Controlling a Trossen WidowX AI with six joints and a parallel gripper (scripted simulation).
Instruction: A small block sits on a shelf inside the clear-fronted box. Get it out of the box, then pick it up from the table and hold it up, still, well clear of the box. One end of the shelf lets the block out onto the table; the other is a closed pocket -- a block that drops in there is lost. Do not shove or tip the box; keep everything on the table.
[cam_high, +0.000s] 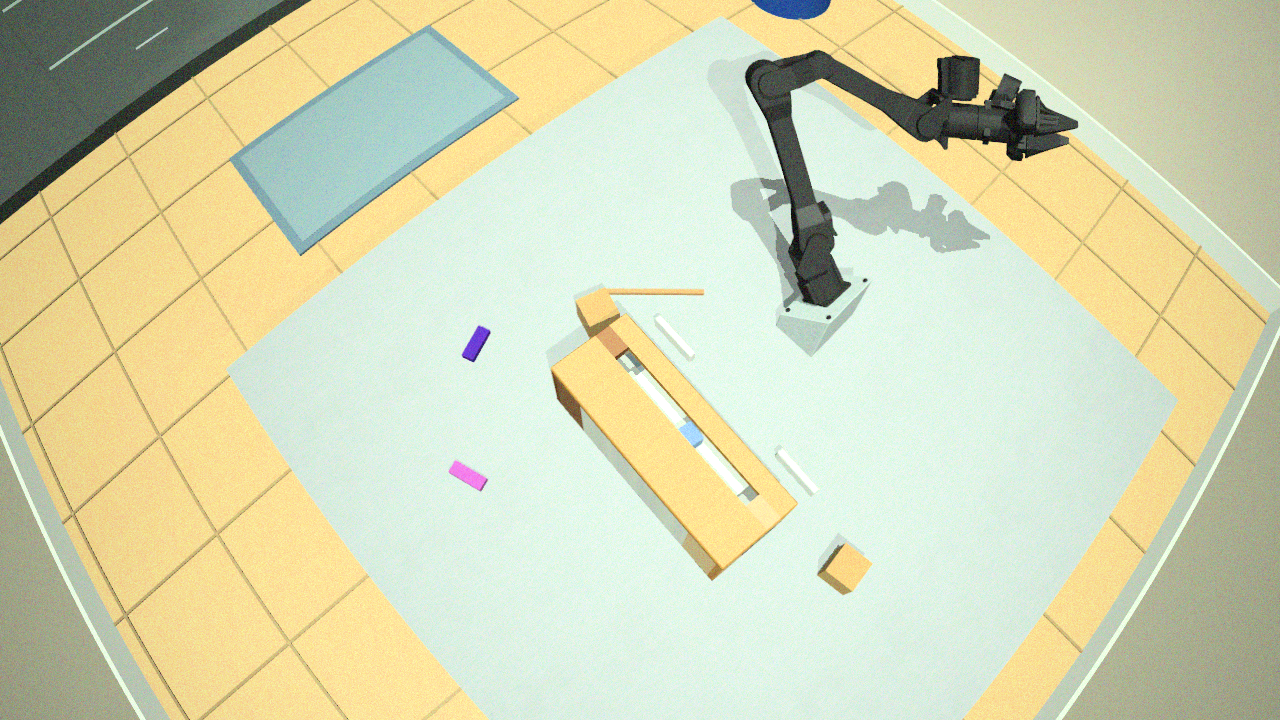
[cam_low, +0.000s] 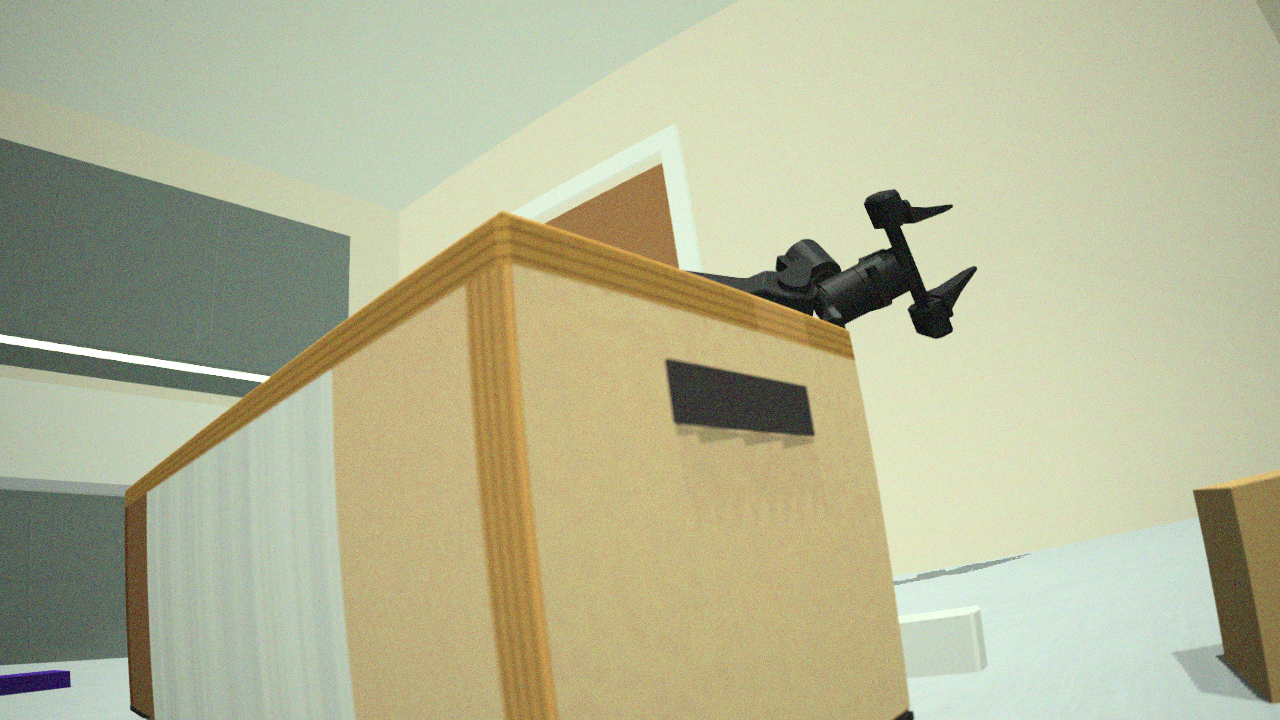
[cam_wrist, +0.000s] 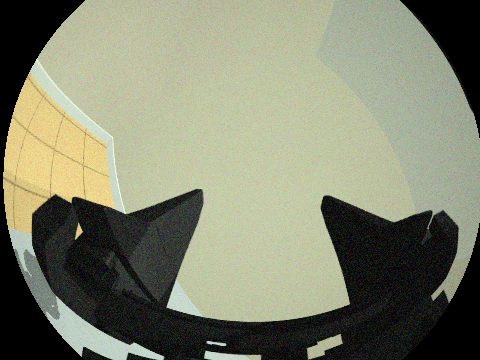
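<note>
Well, my tool hangs spread and empty, far from the box. I see the block on its shelf inside.

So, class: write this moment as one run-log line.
gripper: open, empty, raised far from box | block: on shelf inside box | stage: not started
</note>
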